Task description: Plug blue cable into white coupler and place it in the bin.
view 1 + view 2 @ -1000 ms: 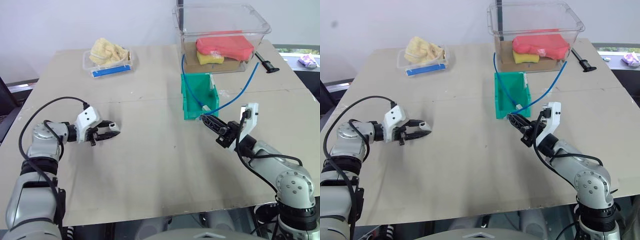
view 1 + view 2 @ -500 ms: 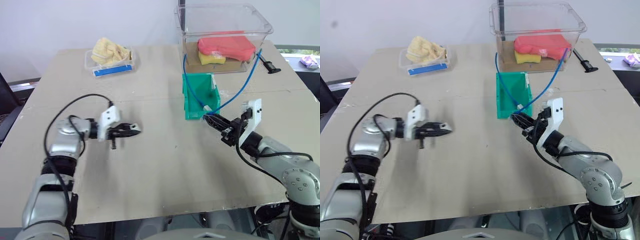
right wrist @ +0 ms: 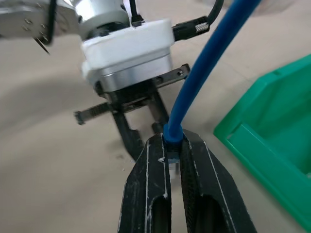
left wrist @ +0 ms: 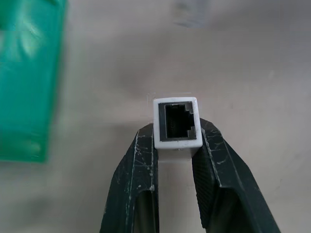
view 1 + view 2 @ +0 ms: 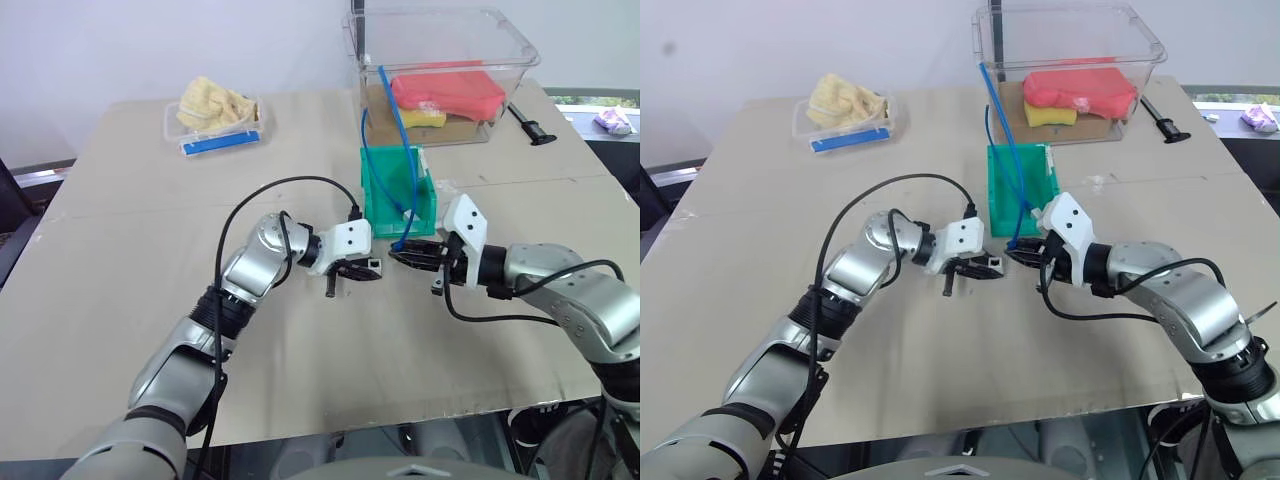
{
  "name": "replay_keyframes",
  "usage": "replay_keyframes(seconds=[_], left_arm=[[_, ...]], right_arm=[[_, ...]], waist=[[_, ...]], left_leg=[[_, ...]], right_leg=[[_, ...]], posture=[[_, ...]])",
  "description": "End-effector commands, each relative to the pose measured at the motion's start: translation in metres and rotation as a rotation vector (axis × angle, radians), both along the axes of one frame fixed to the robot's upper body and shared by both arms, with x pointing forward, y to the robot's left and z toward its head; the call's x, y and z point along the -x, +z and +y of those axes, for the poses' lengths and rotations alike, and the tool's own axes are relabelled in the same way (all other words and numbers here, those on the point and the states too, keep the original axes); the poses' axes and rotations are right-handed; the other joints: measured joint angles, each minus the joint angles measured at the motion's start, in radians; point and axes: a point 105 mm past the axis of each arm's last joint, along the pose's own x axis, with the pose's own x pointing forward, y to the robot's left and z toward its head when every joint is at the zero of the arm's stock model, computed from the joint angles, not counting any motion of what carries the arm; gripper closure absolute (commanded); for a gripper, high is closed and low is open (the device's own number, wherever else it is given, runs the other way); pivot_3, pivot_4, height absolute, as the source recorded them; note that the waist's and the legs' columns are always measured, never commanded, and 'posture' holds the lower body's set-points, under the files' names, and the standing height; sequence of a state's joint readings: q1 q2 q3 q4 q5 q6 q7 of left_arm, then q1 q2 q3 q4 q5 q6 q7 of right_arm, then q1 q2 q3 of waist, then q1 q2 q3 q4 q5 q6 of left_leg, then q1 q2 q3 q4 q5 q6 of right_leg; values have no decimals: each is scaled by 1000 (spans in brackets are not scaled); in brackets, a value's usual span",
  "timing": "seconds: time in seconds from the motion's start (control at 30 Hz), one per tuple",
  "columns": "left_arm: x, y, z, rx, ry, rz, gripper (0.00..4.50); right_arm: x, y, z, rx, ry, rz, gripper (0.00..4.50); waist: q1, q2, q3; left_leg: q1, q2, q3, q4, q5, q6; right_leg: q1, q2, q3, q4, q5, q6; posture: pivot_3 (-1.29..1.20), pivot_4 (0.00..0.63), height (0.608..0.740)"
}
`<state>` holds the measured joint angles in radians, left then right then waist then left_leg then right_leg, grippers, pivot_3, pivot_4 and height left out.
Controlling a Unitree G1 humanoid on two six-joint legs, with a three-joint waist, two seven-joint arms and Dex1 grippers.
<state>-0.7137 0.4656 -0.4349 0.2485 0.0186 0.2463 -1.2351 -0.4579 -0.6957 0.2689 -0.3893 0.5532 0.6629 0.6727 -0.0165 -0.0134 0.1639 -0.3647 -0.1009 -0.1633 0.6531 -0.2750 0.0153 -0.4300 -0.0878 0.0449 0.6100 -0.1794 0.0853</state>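
Near the table's (image 5: 300, 400) centre, the left gripper (image 5: 372, 272) is clamped on the white coupler (image 4: 176, 124), whose dark socket faces up toward the wrist camera. Just at its 3 o'clock, tip to tip but apart, the right gripper (image 5: 397, 256) is closed on the plug end of the blue cable (image 5: 398, 130). From that grip the cable rises toward 12 o'clock to its free end. The bin stands at 12 o'clock from both grippers, just behind them. Count: two cables, one coupler, one green bin, two grippers. At 1 o'clock, farther back, one clear tub (image 5: 450, 50) holds a red and a yellow item. At 10 o'clock, well apart, one shallow clear tray (image 5: 215, 130) carries a blue label; no writing on it is readable.
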Motion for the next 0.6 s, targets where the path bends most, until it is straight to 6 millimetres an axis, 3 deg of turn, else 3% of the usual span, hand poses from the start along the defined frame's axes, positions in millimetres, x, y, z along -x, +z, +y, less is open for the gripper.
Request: replay_keyframes(seconds=[0.03,0.6], left_arm=[[-2,4,-3,-32,-38,-62,4152],[3,-1,-6,-36,-34,-51,4152]], right_arm=[[-6,3,7,32,43,-67,4500],[-9,-17,21,130,191,-3,4500]], waist=[[2,0,0],[3,0,0]], left_leg=[[0,0,0,0,0,0],[0,0,-1,0,0,0]], right_leg=[[0,0,0,0,0,0],[0,-1,0,0,0,0]], posture=[[0,150,740],[0,150,740]])
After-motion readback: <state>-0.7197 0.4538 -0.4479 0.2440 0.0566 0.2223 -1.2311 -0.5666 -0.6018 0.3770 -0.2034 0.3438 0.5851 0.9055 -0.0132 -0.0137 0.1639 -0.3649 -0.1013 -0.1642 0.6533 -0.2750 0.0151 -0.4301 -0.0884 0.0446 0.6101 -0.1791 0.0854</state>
